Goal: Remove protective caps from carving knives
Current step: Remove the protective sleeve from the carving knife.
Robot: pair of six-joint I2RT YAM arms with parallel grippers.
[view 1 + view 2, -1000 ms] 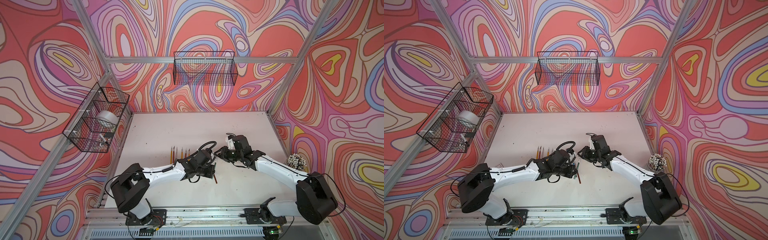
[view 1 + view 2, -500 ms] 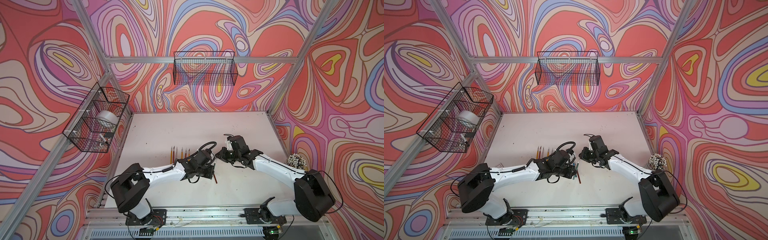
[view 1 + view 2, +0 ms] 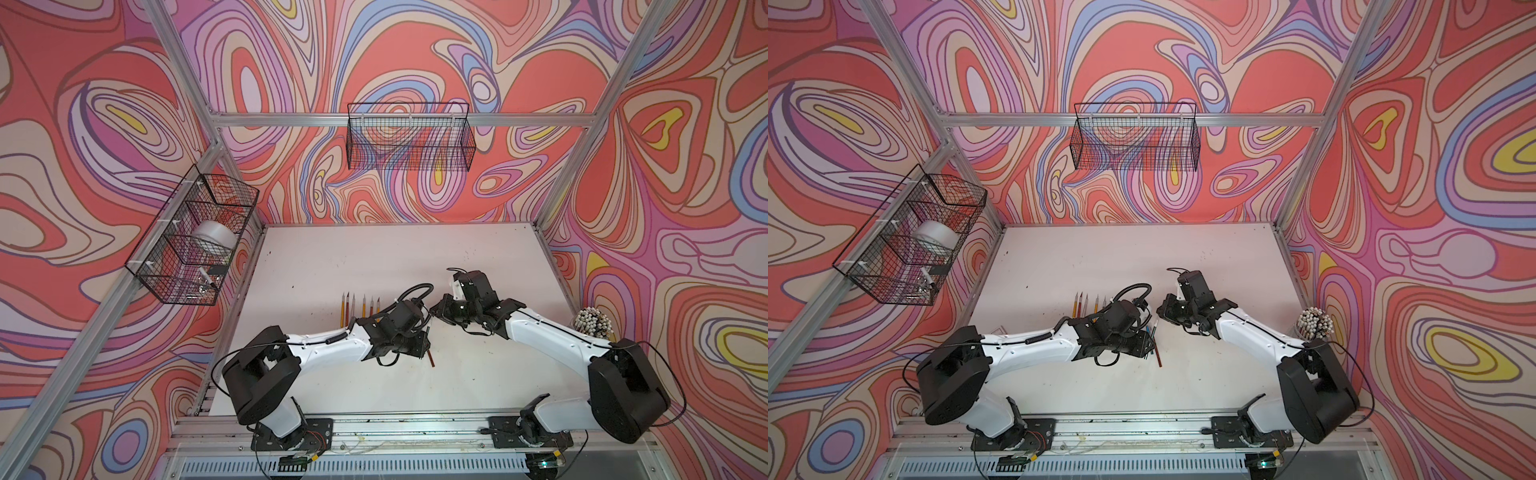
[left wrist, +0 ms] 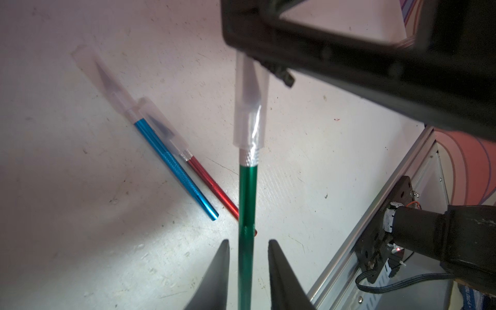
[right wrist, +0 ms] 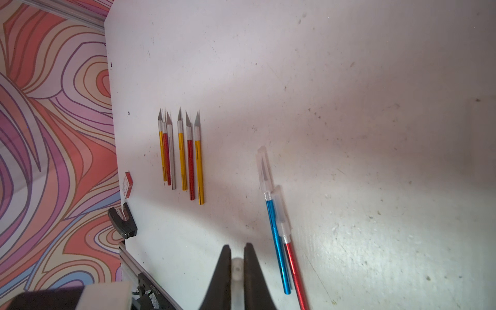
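Right jaws: closed tight on the translucent cap (image 5: 237, 268), pinching its far end.
Left jaws: apart, one finger (image 4: 218, 273) on each side of the green knife (image 4: 247, 193), with a thin gap on both sides of the handle.
Green knife: raised above the tabletop (image 4: 67, 188) between the two arms, its cap still seated over the blade and collar.
Blue knife (image 4: 174, 166) and red knife (image 4: 212, 185): lying below on the tabletop, touching side by side, both capped.
Bare knives (image 5: 182, 155): a row of six (gold, red, silver, gold, red, gold) lying parallel with blades uncovered, well apart from the capped pair.
Red box (image 5: 128, 183): small, at the tabletop edge beside that row.
Stick bundle (image 3: 592, 326): white-tipped, standing by the right arm at the right wall.
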